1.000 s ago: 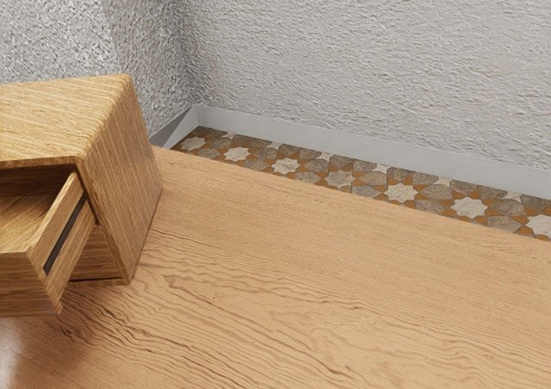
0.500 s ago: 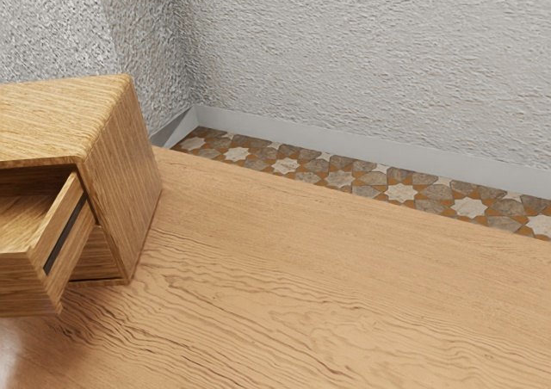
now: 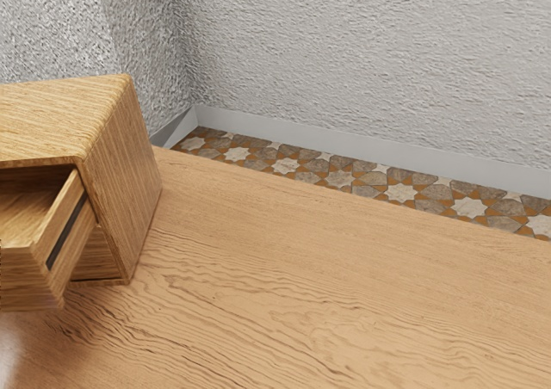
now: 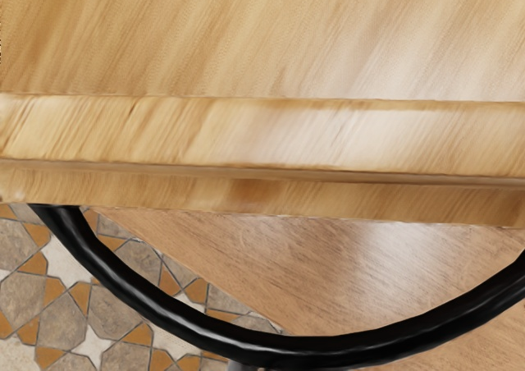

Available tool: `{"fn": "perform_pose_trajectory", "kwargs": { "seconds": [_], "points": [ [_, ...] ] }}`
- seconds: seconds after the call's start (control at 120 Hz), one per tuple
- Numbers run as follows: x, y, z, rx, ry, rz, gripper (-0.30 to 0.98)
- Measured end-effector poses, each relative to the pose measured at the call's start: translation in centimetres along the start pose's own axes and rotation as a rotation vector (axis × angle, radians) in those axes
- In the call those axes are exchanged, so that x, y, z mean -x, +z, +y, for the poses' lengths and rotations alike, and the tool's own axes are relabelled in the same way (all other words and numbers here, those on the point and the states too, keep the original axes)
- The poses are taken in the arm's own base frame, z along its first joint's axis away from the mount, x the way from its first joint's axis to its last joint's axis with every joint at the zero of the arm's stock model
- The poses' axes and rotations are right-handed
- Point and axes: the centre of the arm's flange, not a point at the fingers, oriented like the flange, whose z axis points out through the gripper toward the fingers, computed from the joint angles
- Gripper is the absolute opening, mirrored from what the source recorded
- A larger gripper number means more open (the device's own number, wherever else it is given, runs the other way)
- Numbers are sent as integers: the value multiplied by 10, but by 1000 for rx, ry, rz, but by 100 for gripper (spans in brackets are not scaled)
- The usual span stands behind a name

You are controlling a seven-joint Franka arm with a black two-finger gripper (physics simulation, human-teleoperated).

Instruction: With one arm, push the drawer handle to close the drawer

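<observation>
The wooden drawer is seen open in its cabinet; closing by the curved black handle is unfinished. Jaw opening and hold cannot be told.

Exterior view: bright, diffuse light; cabinet top paler than its side, consistent with light from above. Shade inside the open drawer; soft shadow beneath it. White glare on tabletop at lower left corner. Wrist view: narrow highlights along black drawer handle; broad pale sheen on tabletop.
</observation>
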Motion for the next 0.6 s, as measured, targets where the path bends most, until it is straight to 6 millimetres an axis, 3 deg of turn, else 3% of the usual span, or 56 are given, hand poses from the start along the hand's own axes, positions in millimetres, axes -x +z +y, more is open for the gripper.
{"fn": "perform_pose_trajectory", "kwargs": {
  "seconds": [0.208,0.6],
  "points": [
    [-19,-5,-10,9,-7,21,-10],
    [-57,-9,-7,10,20,51,-10]
  ]
}}
